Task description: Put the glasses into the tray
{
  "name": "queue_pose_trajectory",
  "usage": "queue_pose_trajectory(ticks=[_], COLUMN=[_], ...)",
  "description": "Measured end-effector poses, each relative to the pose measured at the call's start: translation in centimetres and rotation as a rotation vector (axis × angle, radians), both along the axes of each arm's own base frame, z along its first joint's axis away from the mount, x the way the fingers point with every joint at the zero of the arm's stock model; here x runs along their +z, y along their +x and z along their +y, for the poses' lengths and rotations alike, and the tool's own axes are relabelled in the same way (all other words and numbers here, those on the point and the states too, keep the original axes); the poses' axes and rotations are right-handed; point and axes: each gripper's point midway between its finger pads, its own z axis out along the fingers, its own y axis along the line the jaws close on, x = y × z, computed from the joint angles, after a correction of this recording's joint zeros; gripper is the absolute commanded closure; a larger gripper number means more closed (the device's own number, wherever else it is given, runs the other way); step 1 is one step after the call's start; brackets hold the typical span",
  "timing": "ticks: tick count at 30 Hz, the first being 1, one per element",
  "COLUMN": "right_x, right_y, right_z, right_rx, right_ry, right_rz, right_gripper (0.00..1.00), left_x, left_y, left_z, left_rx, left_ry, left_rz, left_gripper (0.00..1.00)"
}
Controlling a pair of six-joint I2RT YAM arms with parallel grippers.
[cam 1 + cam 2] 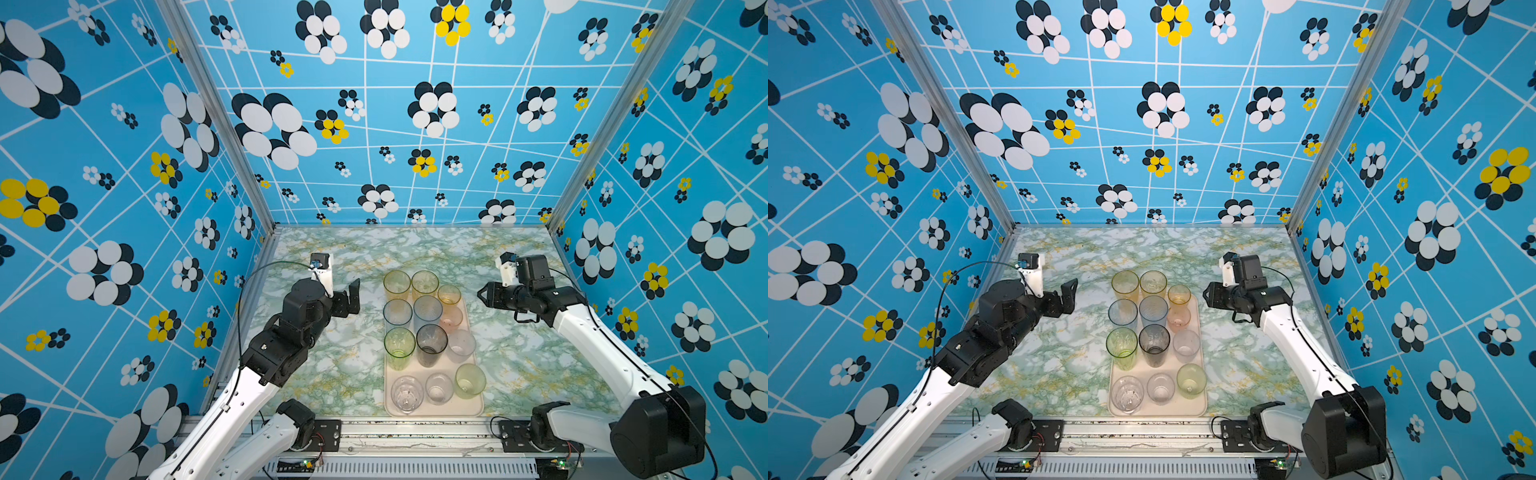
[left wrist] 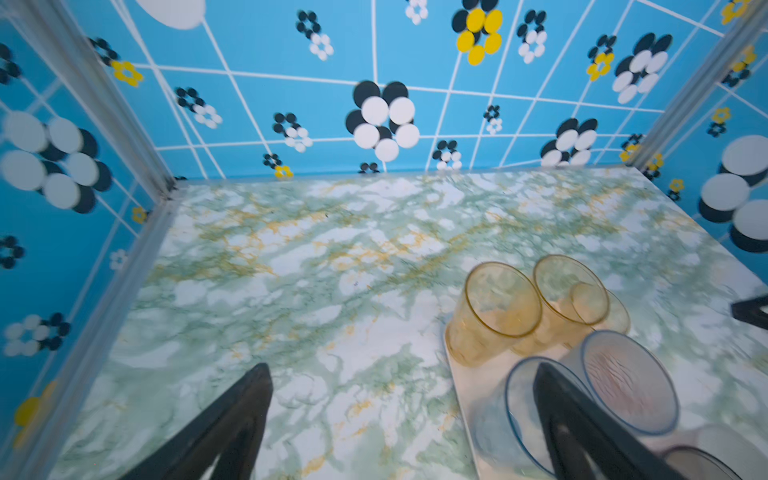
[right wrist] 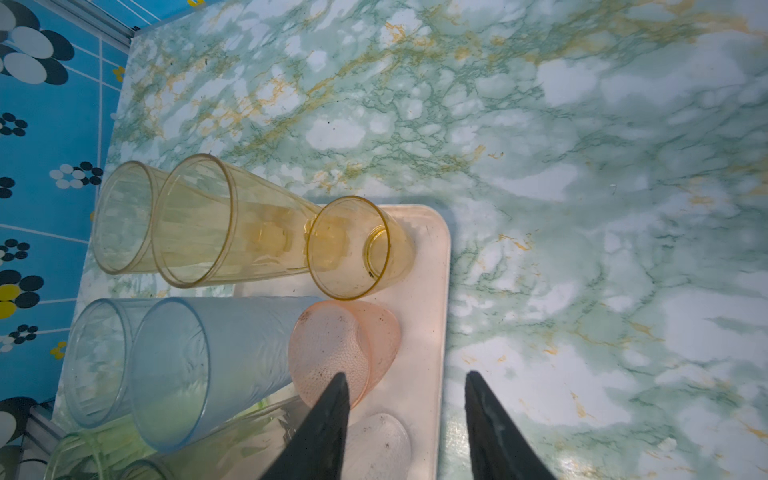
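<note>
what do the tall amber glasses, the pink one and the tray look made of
Tall amber glasses: likely tinted plastic, glossy, see-through; maybe glass. Pink glass: translucent, pebbled surface, probably plastic. Tray: opaque cream, smooth matte, rounded corners, likely moulded plastic.

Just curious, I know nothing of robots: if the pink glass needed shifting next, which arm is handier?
Probably right. The pink glass stands in the tray's right column, beside the open, empty right pincer; the left pincer would reach past taller glasses.
</note>
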Motion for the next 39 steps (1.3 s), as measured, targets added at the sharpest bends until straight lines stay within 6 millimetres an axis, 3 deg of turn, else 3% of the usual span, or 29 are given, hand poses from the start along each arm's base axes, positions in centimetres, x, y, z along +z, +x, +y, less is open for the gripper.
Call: queue_pose_trajectory(ticks=[3,5,13,16,19,27,32,39], right_x=[1.0,1.7,0.9,0.4,0.4,1.0,0.7,-3.0], right_y=[0.0,-0.1,0.3,0.2,0.0,-0.3,0.6,2.6], right_z=[-0.9,-1.6,-4.5,-5.5,-6.5,-9.7,-11.2,-13.6], right_rx=[-0.032,-0.059,-0.177,-0.217,-0.260,-0.395,-0.458,-0.513], right_ry=[-0.028,-0.046,-0.156,-0.192,-0.221,-0.295,-0.336,-0.424], right_rz=[-0.052,-0.099,-0.166,-0.185,-0.224,-0.345,-0.390,-0.394], right_gripper=[0.50,0.48,0.45,0.44,0.42,0.33,0.33,0.31], left_x=[-0.1,-1.6,-13.3,-16.8,-19.5,-22.7,-21.4,-21.8], left_y=[1.2,1.9,4.1,4.5,5.1,7.9,8.8,9.3], left_z=[3.1,4.9,11.0,11.9,11.6,9.9,9.6,8.9], left_rx=[0.151,0.226,0.407,0.423,0.398,0.309,0.281,0.234], left_ry=[0.043,0.070,0.188,0.209,0.227,0.230,0.194,0.186], left_rz=[-0.099,-0.128,-0.008,0.028,0.060,0.053,-0.018,-0.029], left_gripper=[0.01,0.01,0.01,0.01,0.01,0.01,0.01,0.01])
